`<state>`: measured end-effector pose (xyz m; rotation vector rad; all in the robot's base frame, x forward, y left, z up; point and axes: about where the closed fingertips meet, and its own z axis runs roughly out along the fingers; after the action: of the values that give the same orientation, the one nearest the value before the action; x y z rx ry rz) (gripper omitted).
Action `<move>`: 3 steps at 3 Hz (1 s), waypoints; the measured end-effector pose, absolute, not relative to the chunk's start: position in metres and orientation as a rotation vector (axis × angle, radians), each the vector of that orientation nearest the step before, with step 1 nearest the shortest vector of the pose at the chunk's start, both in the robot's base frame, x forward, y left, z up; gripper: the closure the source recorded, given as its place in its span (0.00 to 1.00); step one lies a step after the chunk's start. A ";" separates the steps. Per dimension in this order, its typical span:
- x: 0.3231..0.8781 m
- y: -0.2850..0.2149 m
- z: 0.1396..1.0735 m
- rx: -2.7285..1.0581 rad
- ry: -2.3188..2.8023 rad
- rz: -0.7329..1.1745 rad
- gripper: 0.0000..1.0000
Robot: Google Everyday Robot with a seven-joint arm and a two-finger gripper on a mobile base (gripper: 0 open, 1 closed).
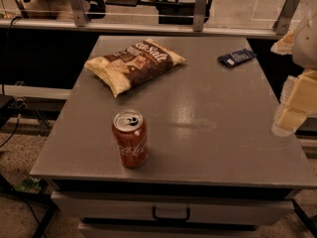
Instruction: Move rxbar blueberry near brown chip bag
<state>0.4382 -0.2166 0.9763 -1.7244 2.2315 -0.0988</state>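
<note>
At the bottom of the frame the counter (213, 133) shows a drawer with a dark handle (171, 213) under its front edge. Just behind that edge, lower left of centre, a red soda can (130, 139) stands upright and plays no part in the job. At the right edge, about mid-height, the pale tool (291, 114) hangs beside the counter's right side, touching nothing and carrying nothing. It is partly cut off by the frame, but it is wide open. Further back, upper left of centre, the brown chip bag (133, 63) lies flat on the counter. The blue snack bar (237, 58) lies at the upper right, near the far right corner, well apart from the bag, with bare counter between them. By my reading the task is barely begun: the bar is not yet picked up, and the grasp, the carry leftward and the set-down beside the bag are all left. Beyond the counter, a rail and dim furniture (173, 4) are hard to make out.
</note>
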 end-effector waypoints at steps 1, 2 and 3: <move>0.443 -0.217 0.977 -1.725 2.224 -0.100 0.00; 0.460 -0.217 0.978 -1.730 2.200 -0.100 0.00; 0.499 -0.217 0.976 -1.735 2.148 -0.087 0.00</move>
<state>0.4986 -0.2168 0.9762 -1.7352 2.1484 -0.0870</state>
